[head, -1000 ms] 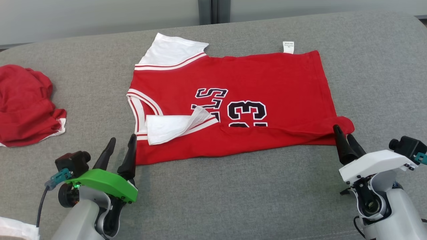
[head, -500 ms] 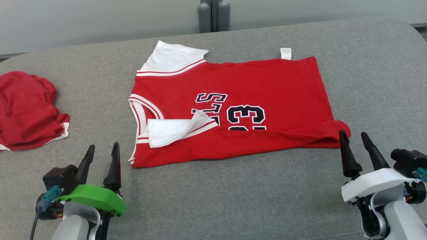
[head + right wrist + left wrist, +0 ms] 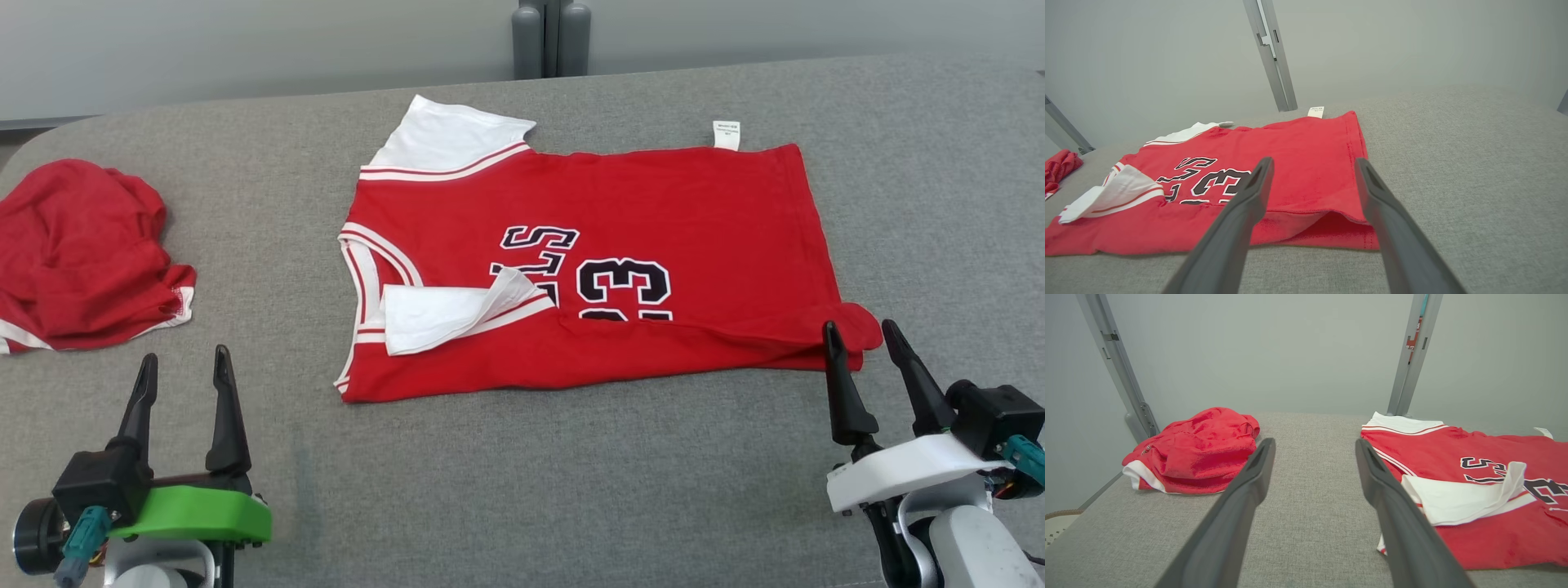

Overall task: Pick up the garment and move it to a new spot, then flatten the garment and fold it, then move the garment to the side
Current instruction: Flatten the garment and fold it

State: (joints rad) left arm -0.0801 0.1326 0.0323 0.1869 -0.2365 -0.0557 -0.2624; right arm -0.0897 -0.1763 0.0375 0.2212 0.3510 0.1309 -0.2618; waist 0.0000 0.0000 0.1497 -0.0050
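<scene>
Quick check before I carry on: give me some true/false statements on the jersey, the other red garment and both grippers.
1. The red jersey lies spread on the grey surface, its near white sleeve folded onto its front. True.
2. The left gripper is shut on the jersey. False: it is open, holds nothing and is apart from the cloth.
3. The right gripper is open at the jersey's near hem corner. True.
4. The crumpled red garment lies on top of the jersey. False: it lies apart, to the robot's left.
5. A white label sticks out at the jersey's far edge. True.
</scene>
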